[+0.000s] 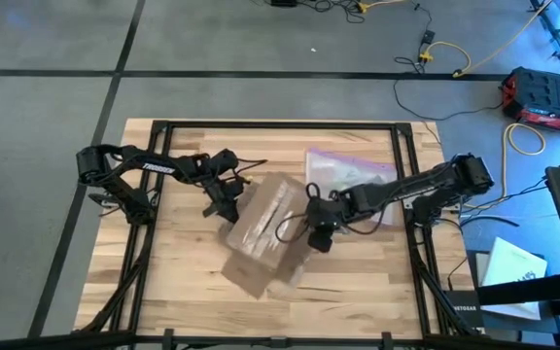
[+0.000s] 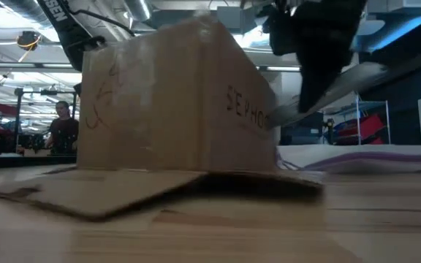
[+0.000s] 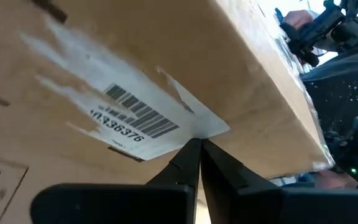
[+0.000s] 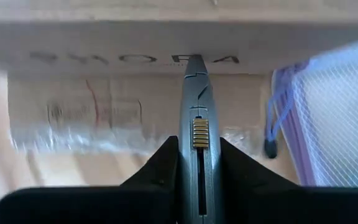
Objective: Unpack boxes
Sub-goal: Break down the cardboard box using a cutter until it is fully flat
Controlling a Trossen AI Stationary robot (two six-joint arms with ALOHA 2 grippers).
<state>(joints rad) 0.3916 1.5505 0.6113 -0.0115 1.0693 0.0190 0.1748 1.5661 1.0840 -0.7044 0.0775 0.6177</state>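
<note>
A brown cardboard box (image 1: 265, 226) stands mid-table on its open side, with flaps spread flat on the wood toward the near edge and at its sides. Black "SEPHORA" lettering (image 2: 245, 109) runs along the side facing right, and a pale barcode label (image 3: 138, 121) is on the side facing left. My left gripper (image 1: 224, 206) is shut, its tips at the labelled side. My right gripper (image 1: 319, 236) stands at the lettered side, shut on a grey knife-like tool (image 4: 195, 106). My left gripper sets its shut fingertips (image 3: 197, 144) against the box's labelled side, at the label's lower corner (image 3: 211, 128), coming nearly level from the table's left. My right gripper pinches the tool's handle (image 4: 197, 158) between its two fingers, which lie along it and slant down. The tool's tip (image 4: 194, 60) meets the box's lettered side.
A clear plastic bag with a purple edge (image 1: 350, 175) lies flat behind the right gripper, toward the far right. A black frame (image 1: 261, 124) runs round the wooden tabletop. A person (image 2: 63, 126) stands far off in the room beyond.
</note>
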